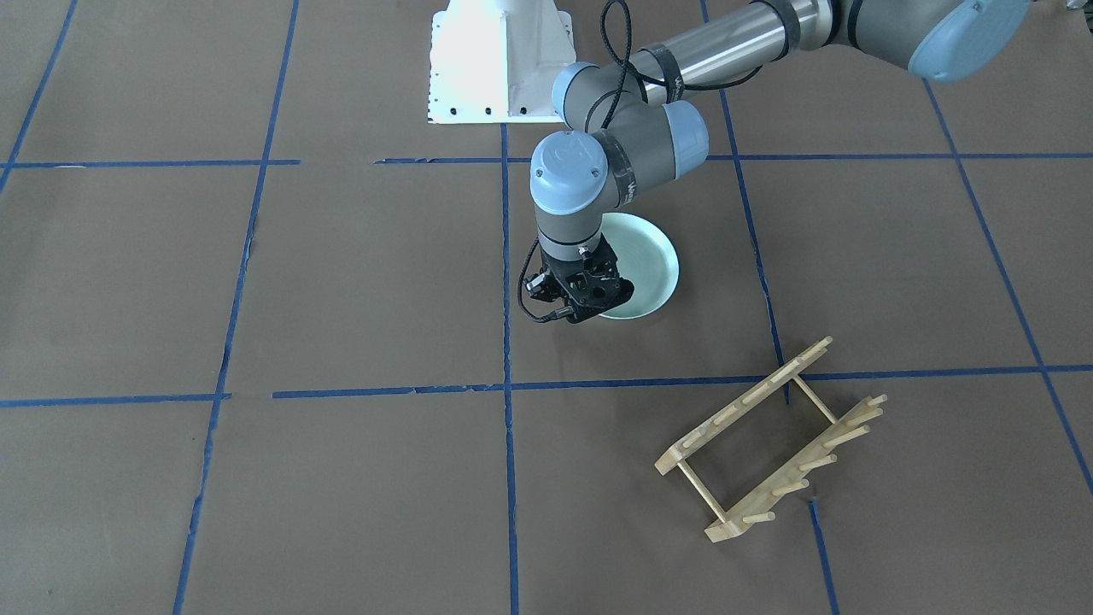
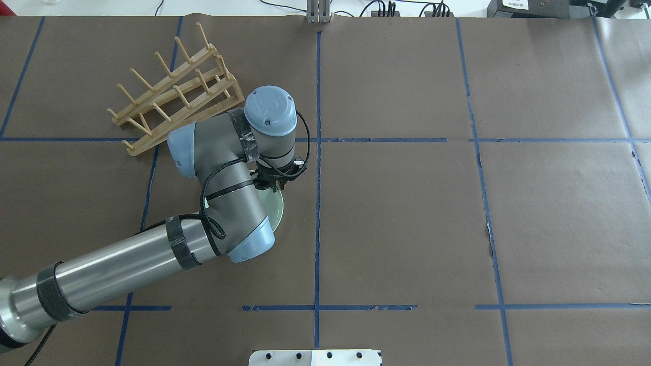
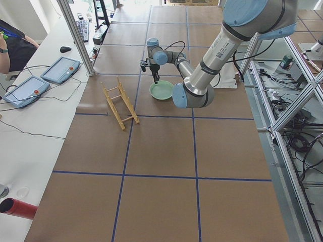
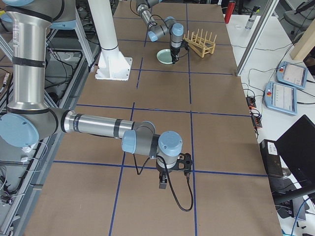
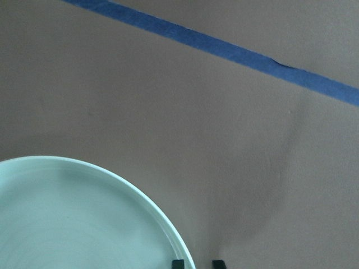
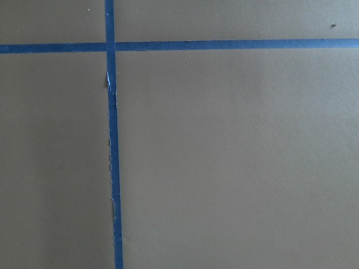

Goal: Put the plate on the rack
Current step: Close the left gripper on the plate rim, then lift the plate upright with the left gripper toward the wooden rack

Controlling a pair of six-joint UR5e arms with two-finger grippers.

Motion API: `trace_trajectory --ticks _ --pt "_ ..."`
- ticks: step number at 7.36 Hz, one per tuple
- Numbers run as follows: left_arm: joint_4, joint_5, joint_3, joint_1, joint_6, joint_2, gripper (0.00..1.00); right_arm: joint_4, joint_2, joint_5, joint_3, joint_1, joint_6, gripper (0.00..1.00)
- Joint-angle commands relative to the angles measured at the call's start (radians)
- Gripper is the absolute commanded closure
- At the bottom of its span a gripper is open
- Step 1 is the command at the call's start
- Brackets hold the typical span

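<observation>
The pale mint-green plate (image 1: 651, 256) lies flat on the brown table, partly under my left wrist in the overhead view (image 2: 277, 211). My left gripper (image 1: 598, 309) points straight down at the plate's rim on the side away from the robot. In the left wrist view the plate (image 5: 67, 224) fills the lower left, and the two fingertips stand close together, one on each side of its rim, and the gripper (image 5: 197, 262) is still closing on it. The wooden rack (image 1: 768, 440) stands apart on the table, empty (image 2: 173, 96). My right gripper (image 4: 163, 183) hangs low over bare table far from both; I cannot tell whether it is open or shut.
The white robot base (image 1: 499, 60) stands behind the plate. Blue tape lines (image 1: 508, 384) cross the brown table cover. Two tablets (image 3: 60, 69) and cables lie on the side bench past the rack. The right wrist view shows only table and tape (image 6: 112, 168).
</observation>
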State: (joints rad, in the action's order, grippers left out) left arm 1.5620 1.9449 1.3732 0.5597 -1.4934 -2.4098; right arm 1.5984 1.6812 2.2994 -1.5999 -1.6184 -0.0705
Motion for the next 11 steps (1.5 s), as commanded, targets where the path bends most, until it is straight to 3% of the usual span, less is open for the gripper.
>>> trace_trajectory --ticks 1,4,6,10,11 --pt "0.003 0.040 0.016 0.011 0.010 0.001 1.00 0.000 0.000 0.000 0.000 0.000 0.000 0.00" --pt "0.044 0.089 0.220 0.096 0.042 0.006 1.00 0.000 0.000 0.000 0.000 0.000 0.000 0.00" --pt "0.285 0.179 0.265 0.211 -0.003 0.012 1.00 0.000 0.000 0.000 0.000 0.002 0.000 0.00" --pt "0.897 0.206 0.254 0.435 -0.279 0.150 1.00 0.000 0.000 0.000 0.002 0.000 0.000 0.00" --pt "0.967 0.206 0.250 0.468 -0.316 0.182 1.00 0.000 0.000 0.000 0.002 0.000 0.000 0.00"
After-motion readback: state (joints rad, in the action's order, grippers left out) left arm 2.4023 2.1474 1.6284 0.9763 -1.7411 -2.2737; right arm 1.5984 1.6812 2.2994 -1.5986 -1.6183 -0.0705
